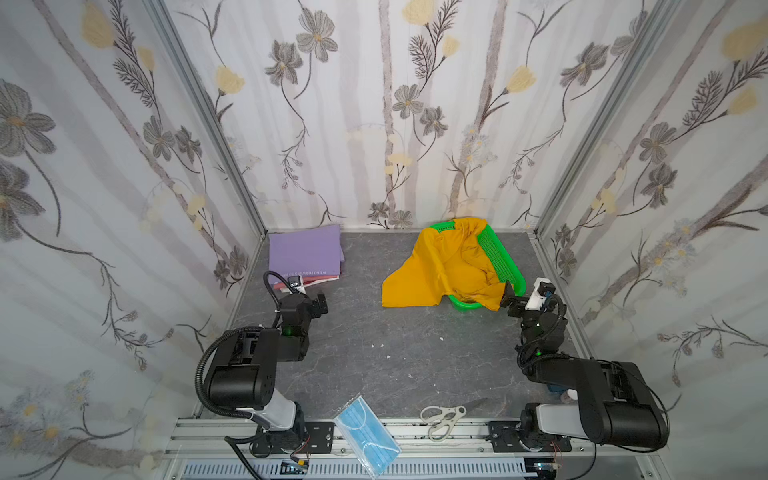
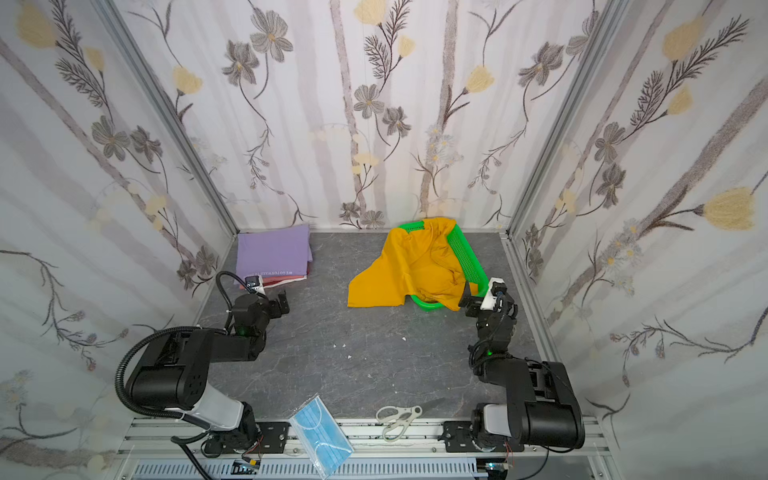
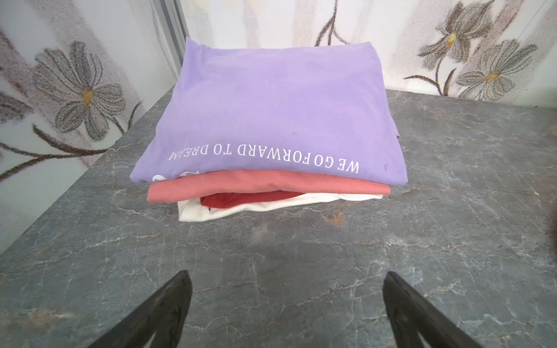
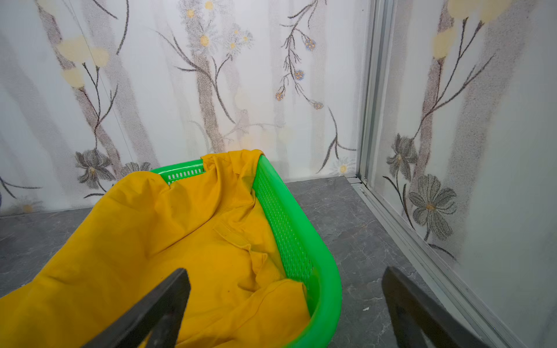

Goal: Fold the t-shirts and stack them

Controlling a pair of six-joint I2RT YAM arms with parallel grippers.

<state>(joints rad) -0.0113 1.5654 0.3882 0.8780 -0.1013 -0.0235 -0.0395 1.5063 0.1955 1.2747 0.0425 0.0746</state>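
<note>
Mustard-yellow t-shirt [image 1: 440, 270] is draped over the green mesh basket [image 1: 498, 253], just before the spread, empty right gripper [image 1: 509, 297]; the lilac t-shirt [image 1: 305, 253], folded atop a stack [image 3: 265, 188], is seen just beyond the spread left gripper [image 1: 320, 304].

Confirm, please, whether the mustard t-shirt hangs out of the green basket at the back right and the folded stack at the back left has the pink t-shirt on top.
Not quite: the lilac t-shirt tops the folded stack, with the pink t-shirt just beneath it, as the left wrist view shows. The rest holds: the mustard t-shirt hangs out of the green basket at the back right.
</note>
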